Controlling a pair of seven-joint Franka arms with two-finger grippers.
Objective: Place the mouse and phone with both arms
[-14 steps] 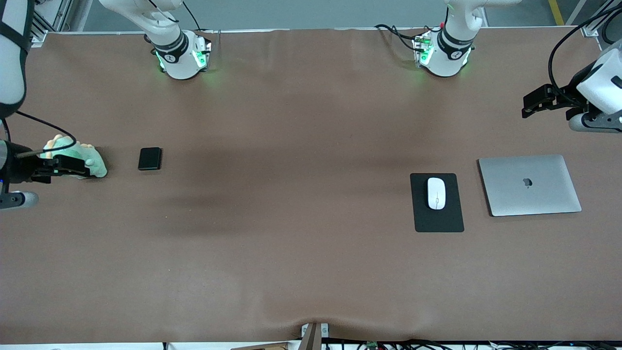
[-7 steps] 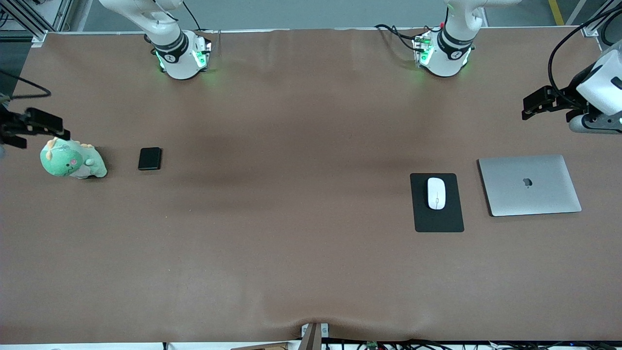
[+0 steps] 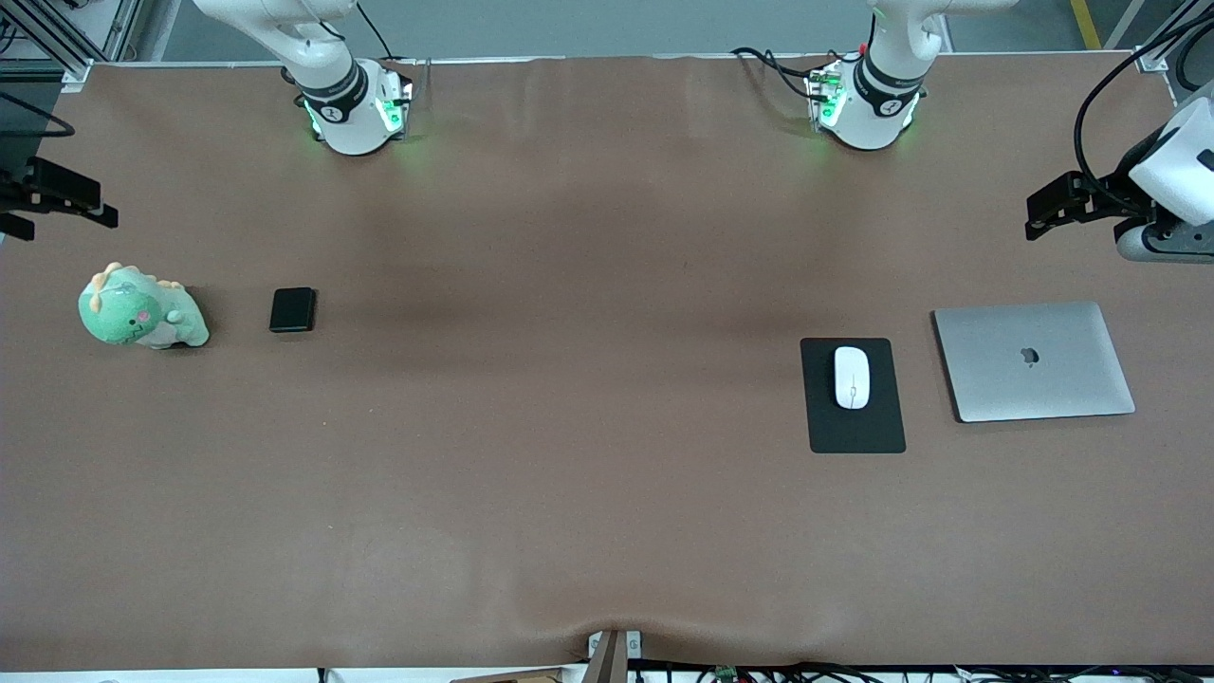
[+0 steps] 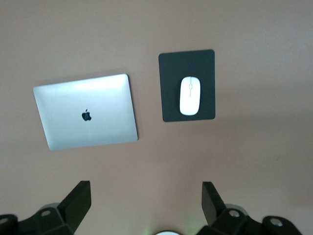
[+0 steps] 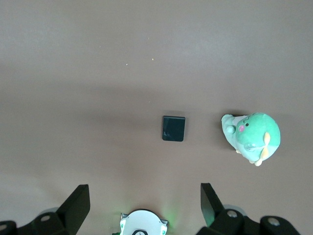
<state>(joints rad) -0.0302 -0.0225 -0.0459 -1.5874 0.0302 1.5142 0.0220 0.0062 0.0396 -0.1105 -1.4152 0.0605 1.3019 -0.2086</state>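
Your left pincer (image 4: 144,203) wide open, empty, high over tabletop (image 3: 588,398) at laptop (image 3: 1034,360) end. Right pincer (image 5: 142,203) wide open, empty, up at plush dinosaur (image 3: 140,311) end. Mouse (image 3: 851,377) on mouse pad (image 3: 853,432); phone (image 3: 292,309) beside dinosaur.

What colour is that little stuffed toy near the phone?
The stuffed toy is mint green with a pink cheek and pale orange spikes, clearest in the right wrist view.

phone (image 3: 292,310) glossy black | laptop (image 3: 1034,360) brushed metal | mouse pad (image 3: 854,432) matt | toy (image 3: 140,315) plush (soft cloth)
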